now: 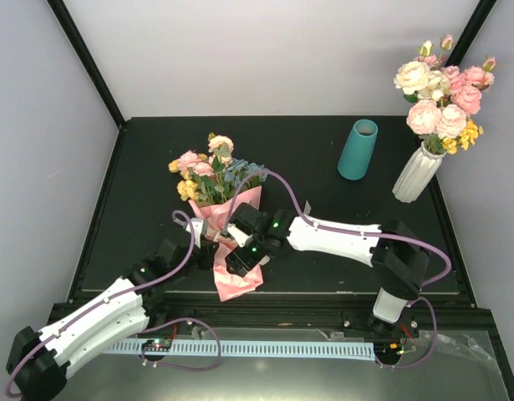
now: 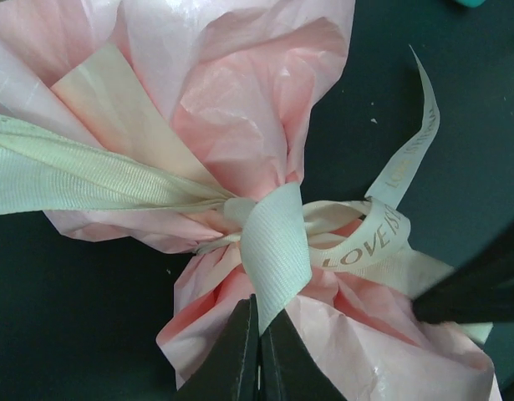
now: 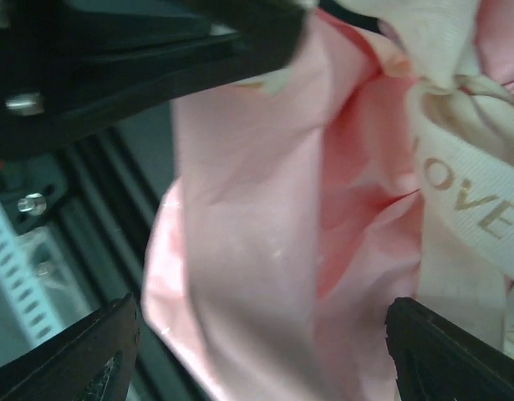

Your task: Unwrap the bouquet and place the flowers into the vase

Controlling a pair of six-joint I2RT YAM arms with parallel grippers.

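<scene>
The bouquet [image 1: 213, 180] lies on the black table, its pink, yellow and blue flowers [image 1: 203, 169] pointing away and its pink paper [image 1: 236, 280] toward the arms. In the left wrist view my left gripper [image 2: 259, 334] is shut on a loop of the cream ribbon [image 2: 277, 246] at the knot. Seen from above, the left gripper [image 1: 206, 251] sits at the wrap's left side. My right gripper [image 3: 265, 359] is open, its fingers [image 3: 445, 355] straddling the paper's lower end [image 3: 257, 251] without pinching it. The teal vase [image 1: 358, 150] stands upright at the back right.
A white ribbed vase [image 1: 417, 174] with bigger pink and cream roses [image 1: 440, 92] stands right of the teal one. The table's near edge and a metal rail [image 1: 282, 322] lie just below the paper. The left arm's black body [image 3: 139, 50] crowds the right wrist view.
</scene>
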